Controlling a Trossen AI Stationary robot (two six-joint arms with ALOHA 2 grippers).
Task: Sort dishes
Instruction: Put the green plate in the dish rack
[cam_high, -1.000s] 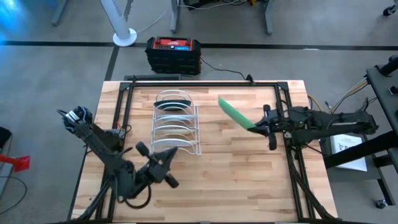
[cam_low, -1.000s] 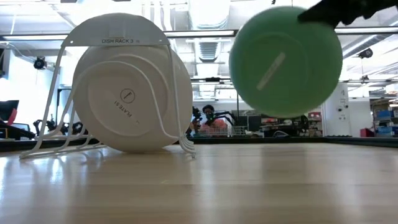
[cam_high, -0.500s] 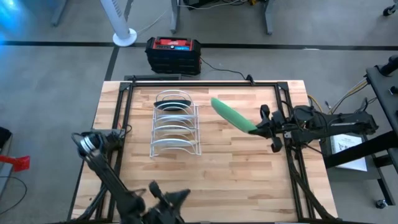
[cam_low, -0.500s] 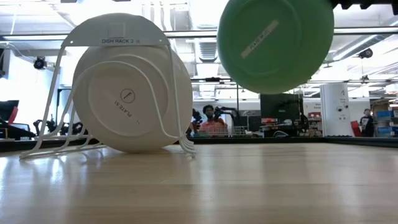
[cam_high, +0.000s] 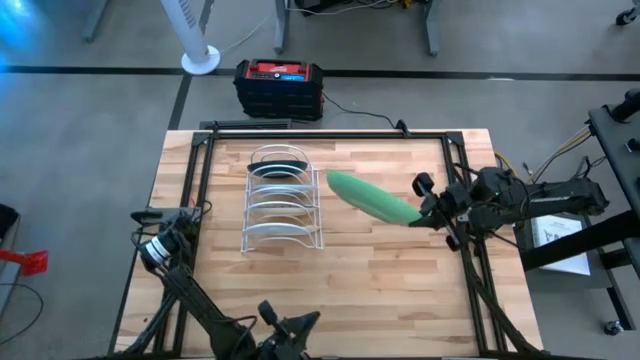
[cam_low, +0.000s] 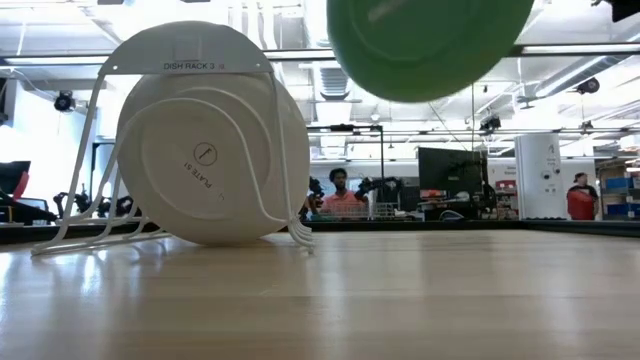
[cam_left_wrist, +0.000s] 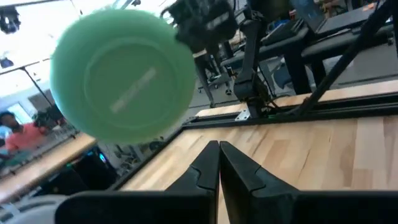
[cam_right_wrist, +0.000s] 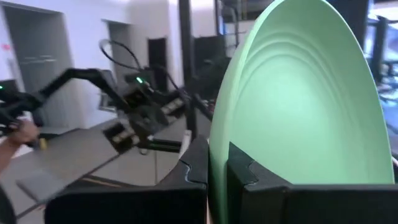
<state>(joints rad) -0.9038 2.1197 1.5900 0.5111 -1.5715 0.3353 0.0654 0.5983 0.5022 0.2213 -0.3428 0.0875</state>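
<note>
Pinching the light green plate (cam_high: 365, 197) by its rim, right gripper (cam_high: 428, 205) carries it on edge in the air beside the white wire rack (cam_high: 282, 200), likely so it drops between wires. Left gripper (cam_left_wrist: 218, 163) shut, empty, near table's front edge. Bare wooden table (cam_high: 380, 270); lab room with people beyond.

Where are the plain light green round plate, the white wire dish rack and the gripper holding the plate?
plain light green round plate (cam_high: 370, 198), high view, its middle.
white wire dish rack (cam_high: 283, 233), high view, front wire loop.
right gripper (cam_high: 428, 210), high view, fingertips at plate's rim.
</note>
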